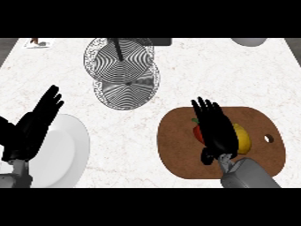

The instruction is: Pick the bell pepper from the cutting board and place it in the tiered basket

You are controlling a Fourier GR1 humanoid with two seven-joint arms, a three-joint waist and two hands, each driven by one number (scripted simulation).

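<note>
Head view, left edge: left hand [24, 128] rests open, fingers straight, overlapping a white plate [65, 152].
Upper centre: tiered basket [122, 70], two wire rounds overlapping, top cut off.
Lower right: cutting board [221, 143], brown, with a hole near its right edge.
Right hand [214, 128]: fingers spread flat above the bell pepper [242, 137], covering most of it; whether they touch is unclear.
Top right: grey object [249, 41], cut off.

Bell pepper [197, 132] on cutting board [178, 150], right of plate [71, 150]
</note>
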